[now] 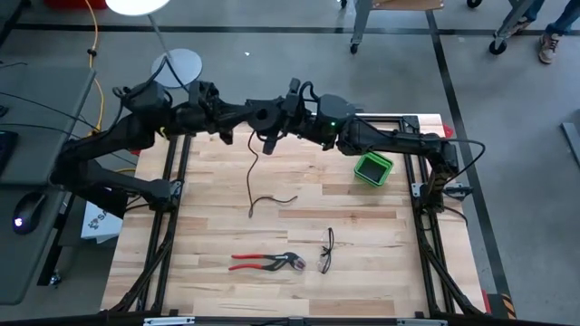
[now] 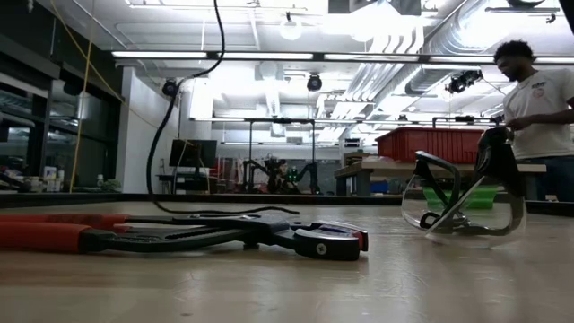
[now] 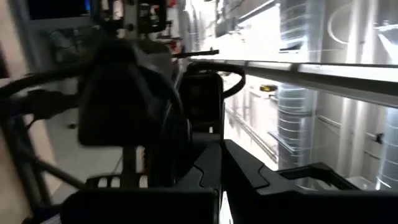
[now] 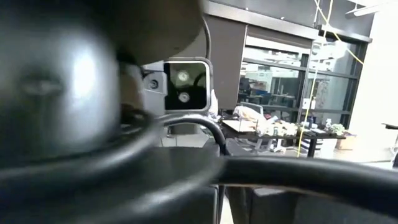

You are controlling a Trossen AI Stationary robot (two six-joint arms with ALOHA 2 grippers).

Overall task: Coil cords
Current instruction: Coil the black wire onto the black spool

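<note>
Both grippers, left [image 1: 237,119] and right [image 1: 268,122], meet high above the desk [image 1: 381,254], mid-winding; jaws shut. The thin black cord [image 1: 251,186] hangs between them, tail on the wood; next, wrap the slack.

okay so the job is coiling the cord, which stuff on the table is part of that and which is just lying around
Job: cord, hanging to the table from where the left pincer and right pincer meet above it.

Lying about: pliers, safety glasses, green box.
</note>
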